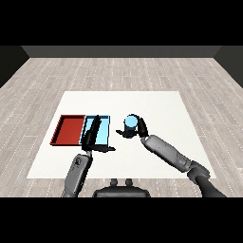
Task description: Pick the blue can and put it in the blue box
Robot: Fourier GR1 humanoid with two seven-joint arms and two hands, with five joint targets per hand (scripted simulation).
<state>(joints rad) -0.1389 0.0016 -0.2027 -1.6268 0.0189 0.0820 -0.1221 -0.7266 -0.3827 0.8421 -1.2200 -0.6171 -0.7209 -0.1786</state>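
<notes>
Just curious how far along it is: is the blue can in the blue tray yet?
Not yet. The blue can stands on the table right of the light blue tray, with the right hand curled round it.

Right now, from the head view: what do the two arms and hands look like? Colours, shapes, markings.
Both forearms are grey, smooth, rounded cylinders that taper toward the wrist. The left forearm carries a small dark circular mark near the wrist; the right forearm darkens at the elbow. The left hand and right hand are black, with slim fingers and a thumb. No cables or sleeves show.
</notes>
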